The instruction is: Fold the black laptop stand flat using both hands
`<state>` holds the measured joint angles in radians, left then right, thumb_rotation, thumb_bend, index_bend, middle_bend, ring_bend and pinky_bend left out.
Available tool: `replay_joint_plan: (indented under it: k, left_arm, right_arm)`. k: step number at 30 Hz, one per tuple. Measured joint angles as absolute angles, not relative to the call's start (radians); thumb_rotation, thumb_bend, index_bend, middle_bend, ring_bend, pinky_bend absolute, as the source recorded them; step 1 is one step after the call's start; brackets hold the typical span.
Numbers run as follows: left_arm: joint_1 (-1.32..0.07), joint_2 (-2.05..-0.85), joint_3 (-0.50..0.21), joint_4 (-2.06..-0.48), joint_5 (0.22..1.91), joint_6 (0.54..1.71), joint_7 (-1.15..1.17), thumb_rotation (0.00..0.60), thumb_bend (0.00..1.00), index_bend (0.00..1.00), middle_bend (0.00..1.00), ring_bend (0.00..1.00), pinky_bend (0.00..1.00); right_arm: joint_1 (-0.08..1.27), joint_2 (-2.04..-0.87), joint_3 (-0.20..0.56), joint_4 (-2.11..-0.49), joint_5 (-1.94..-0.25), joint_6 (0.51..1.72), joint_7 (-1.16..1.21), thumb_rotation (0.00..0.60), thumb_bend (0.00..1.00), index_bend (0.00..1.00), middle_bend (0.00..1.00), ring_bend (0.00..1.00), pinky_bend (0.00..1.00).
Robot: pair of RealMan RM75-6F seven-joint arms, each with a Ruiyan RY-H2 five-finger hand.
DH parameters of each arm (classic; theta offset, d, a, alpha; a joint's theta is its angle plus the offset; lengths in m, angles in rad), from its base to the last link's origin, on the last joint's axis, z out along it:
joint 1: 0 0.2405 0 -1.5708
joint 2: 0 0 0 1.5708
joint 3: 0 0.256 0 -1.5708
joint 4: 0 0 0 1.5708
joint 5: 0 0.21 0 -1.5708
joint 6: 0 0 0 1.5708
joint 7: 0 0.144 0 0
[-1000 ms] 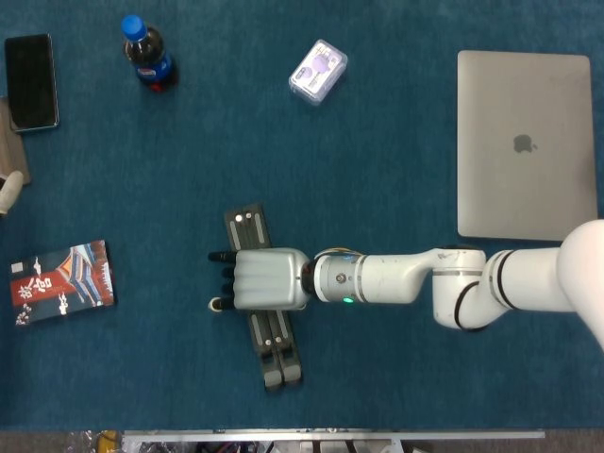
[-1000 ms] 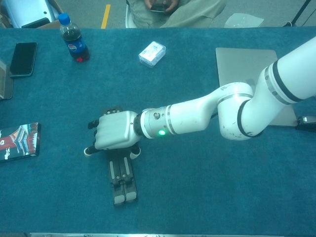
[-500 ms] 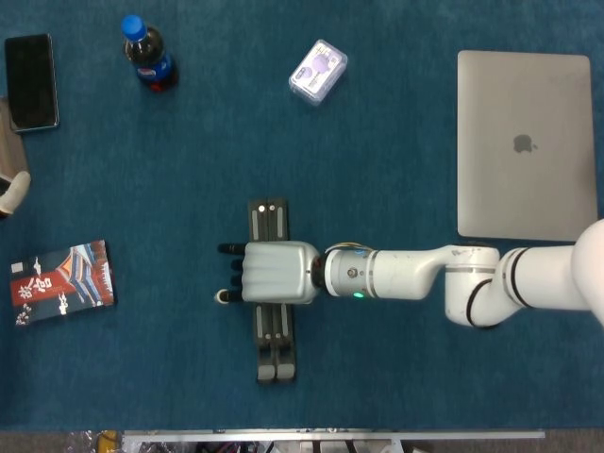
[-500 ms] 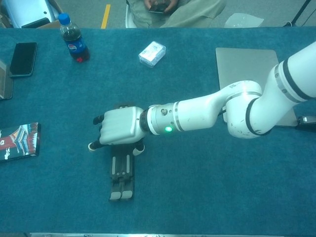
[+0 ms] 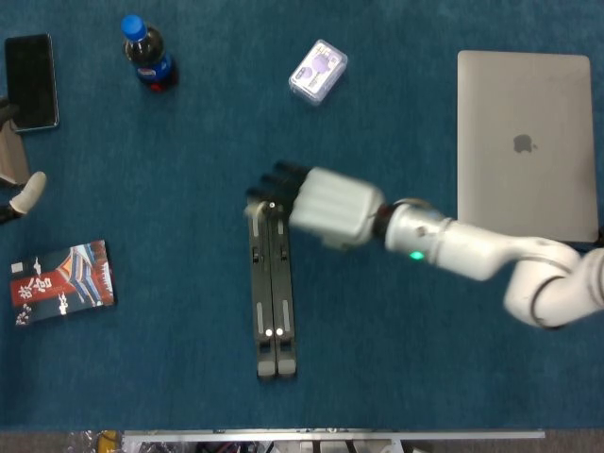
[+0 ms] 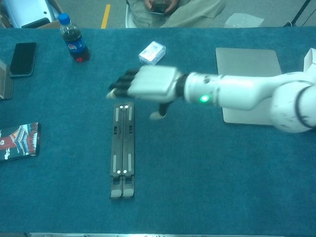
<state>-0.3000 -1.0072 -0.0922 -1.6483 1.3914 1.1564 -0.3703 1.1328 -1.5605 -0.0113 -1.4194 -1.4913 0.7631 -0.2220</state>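
Note:
The black laptop stand [image 5: 271, 302] lies flat on the blue table, its two bars side by side and running from far to near; the chest view shows its whole length [image 6: 122, 148]. My right hand [image 5: 321, 203] hovers above the stand's far end with fingers spread and nothing in it. In the chest view that hand [image 6: 148, 84] is clear of the stand, thumb hanging down. Only a white fingertip of my left hand [image 5: 26, 192] shows at the left edge of the head view, so how it is held is unclear.
A closed silver laptop [image 5: 527, 142] lies at the right. A cola bottle [image 5: 148, 54] and a dark phone [image 5: 30, 80] stand at the far left. A small white box [image 5: 318, 71] sits at the far middle, a red booklet [image 5: 61, 281] at the near left.
My right hand has lifted off the stand's middle and moved toward its far end and to the right. The stand, earlier skewed and partly covered, now lies straight and uncovered.

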Motion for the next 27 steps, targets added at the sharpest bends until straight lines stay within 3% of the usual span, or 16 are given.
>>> replay_joint_plan:
  k: [4, 9, 11, 17, 27]
  left_arm:
    - [-0.298, -1.016, -0.089, -1.632, 1.402, 1.177, -0.334, 0.291, 0.25, 0.00, 0.02, 0.00, 0.05]
    - [-0.295, -1.027, -0.086, -1.619, 1.407, 1.198, -0.245, 0.527, 0.25, 0.00, 0.03, 0.00, 0.05]
    - [-0.293, -1.031, -0.085, -1.618, 1.406, 1.206, -0.207, 0.594, 0.25, 0.00, 0.03, 0.00, 0.05]
    - [-0.280, -1.051, -0.081, -1.618, 1.405, 1.255, -0.082, 0.600, 0.25, 0.00, 0.03, 0.00, 0.05]
    - [-0.230, -1.080, -0.069, -1.626, 1.415, 1.359, 0.029, 0.600, 0.25, 0.00, 0.03, 0.00, 0.05]
  right_arm:
    - [1.035, -1.475, 0.000, -1.502, -1.382, 0.866, -0.335, 0.600, 0.21, 0.00, 0.09, 0.00, 0.09]
    - [0.900, -1.392, 0.007, -1.606, -1.293, 1.036, -0.449, 0.600, 0.21, 0.00, 0.15, 0.02, 0.09]
    - [0.849, -1.359, 0.006, -1.643, -1.262, 1.092, -0.485, 0.600, 0.21, 0.02, 0.18, 0.05, 0.09]
    - [0.712, -1.278, -0.010, -1.723, -1.206, 1.239, -0.558, 0.600, 0.21, 0.09, 0.22, 0.08, 0.09]
    - [0.513, -1.226, -0.052, -1.777, -1.221, 1.447, -0.601, 0.600, 0.21, 0.12, 0.24, 0.08, 0.09]
